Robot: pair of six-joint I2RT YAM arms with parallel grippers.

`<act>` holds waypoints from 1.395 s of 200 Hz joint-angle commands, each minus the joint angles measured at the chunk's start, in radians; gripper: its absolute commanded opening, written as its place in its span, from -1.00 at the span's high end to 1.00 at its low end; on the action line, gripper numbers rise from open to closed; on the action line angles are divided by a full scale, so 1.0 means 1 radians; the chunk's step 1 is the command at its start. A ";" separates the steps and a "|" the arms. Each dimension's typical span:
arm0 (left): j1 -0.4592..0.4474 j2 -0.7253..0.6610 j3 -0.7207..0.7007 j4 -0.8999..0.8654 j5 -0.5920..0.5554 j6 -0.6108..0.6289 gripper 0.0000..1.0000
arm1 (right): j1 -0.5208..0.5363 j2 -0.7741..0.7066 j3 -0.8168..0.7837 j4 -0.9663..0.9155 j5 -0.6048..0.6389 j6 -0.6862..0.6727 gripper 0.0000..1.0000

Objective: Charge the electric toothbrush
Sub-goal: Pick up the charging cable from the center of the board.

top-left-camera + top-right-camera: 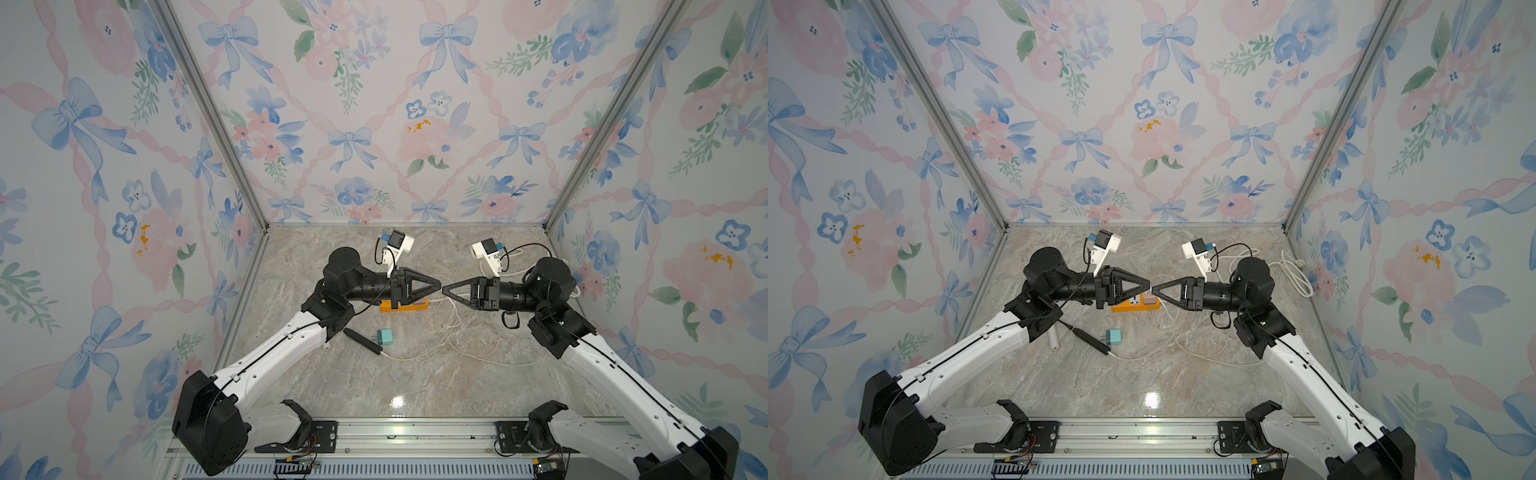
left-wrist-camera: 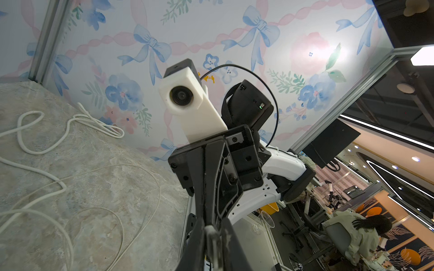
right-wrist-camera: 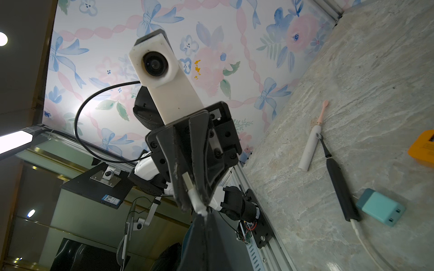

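Right, starting at the left: the white toothbrush [image 1: 1054, 338] with the pink head lies flat on the tabletop [image 1: 374, 386], partly hidden under my left arm [image 1: 282, 349]. Just beside it lies the black toothbrush [image 1: 363, 341], also flat. Its brush head rests against the white handle, and the thin charging cable [image 3: 355, 226] runs out of its base end. The teal adapter [image 1: 384, 336] sits right next to that base end, on the tabletop and apart from the orange power strip [image 1: 411, 307].

Above the strip, the two sets of jaws meet tip to tip. In the right wrist view, the left jaws are closing on the metal end of the cable's USB plug [image 3: 192, 192]. The right jaws are pressed together on the thin cable just behind the same plug's white boot, so only my right arm holds the plug up, off the tabletop and near the strip's right end.

The cable then lies in loose loops across the tabletop, between the strip and my right arm [image 1: 602, 365]. Farthest right, a thicker white cord [image 2: 118, 135] lies coiled close to the right wall.
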 commanded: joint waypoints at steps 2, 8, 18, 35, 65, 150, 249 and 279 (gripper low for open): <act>-0.004 -0.013 0.020 0.013 0.010 0.010 0.78 | -0.001 0.009 0.021 0.002 -0.005 0.005 1.00; -0.003 -0.016 0.019 0.015 0.005 0.009 0.80 | -0.001 0.009 0.021 0.004 -0.005 0.005 1.00; -0.004 -0.019 0.015 0.016 -0.007 0.006 0.86 | -0.002 0.006 0.017 0.009 -0.002 0.005 0.96; -0.005 -0.020 0.008 0.025 -0.028 -0.011 0.95 | 0.002 -0.007 0.009 0.032 0.024 0.014 0.60; -0.012 -0.011 -0.023 0.130 -0.054 -0.096 0.96 | 0.023 -0.025 -0.034 0.156 0.095 0.074 0.34; -0.020 0.010 -0.048 0.200 -0.097 -0.173 0.96 | 0.076 0.038 -0.103 0.461 0.170 0.202 0.82; -0.030 0.017 -0.062 0.239 -0.098 -0.202 0.91 | 0.044 0.018 -0.114 0.476 0.263 0.200 0.75; -0.036 0.022 -0.059 0.248 -0.105 -0.212 0.91 | 0.057 0.032 -0.107 0.490 0.252 0.200 0.79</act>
